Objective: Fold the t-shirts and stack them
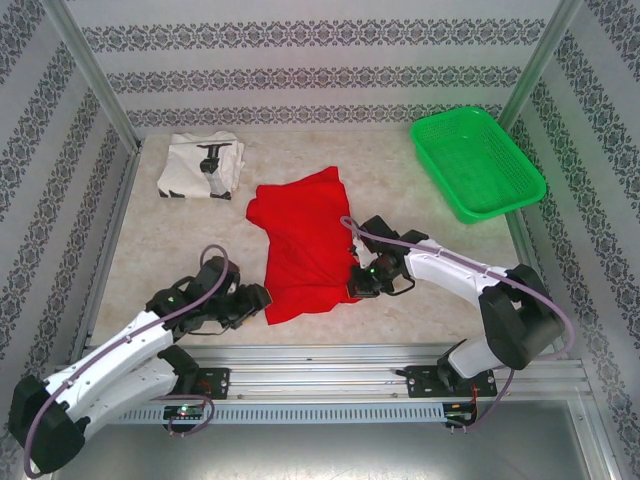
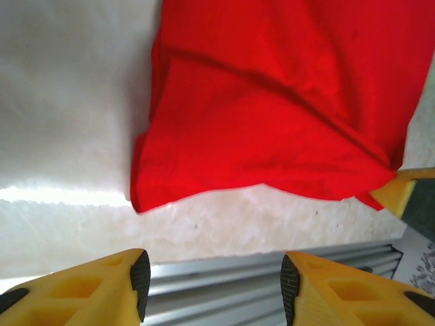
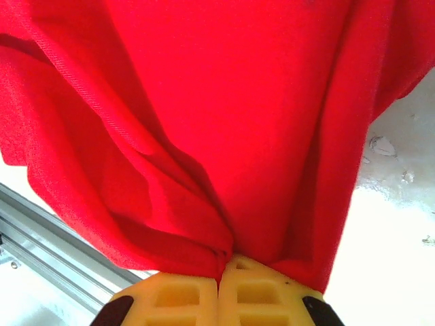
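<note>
Your left pincer (image 2: 212,292) sits closest in its wrist view, its yellow fingers (image 2: 102,285) spread apart with nothing between them; past the gap you see the metal rail (image 2: 217,268), then a strip of pale bench (image 2: 68,102), then the near left corner of the red t-shirt (image 2: 272,102), lying just ahead of the tips and not touching them. Your right pincer (image 3: 219,285) is pressed together on the same shirt; its wrist view shows the red cloth gathered into a bunch right at the closed tips, with folds fanning away from them. From above, you find the red t-shirt rumpled in the middle of the bench, its near edge running between the two pincers; the left one stands just beside the near left corner, the right one grips the near right hem. You have the white t-shirt (image 1: 200,165) folded at the far left of the bench, well apart from both pincers; the green basket (image 1: 478,160) sits at the far right.
</note>
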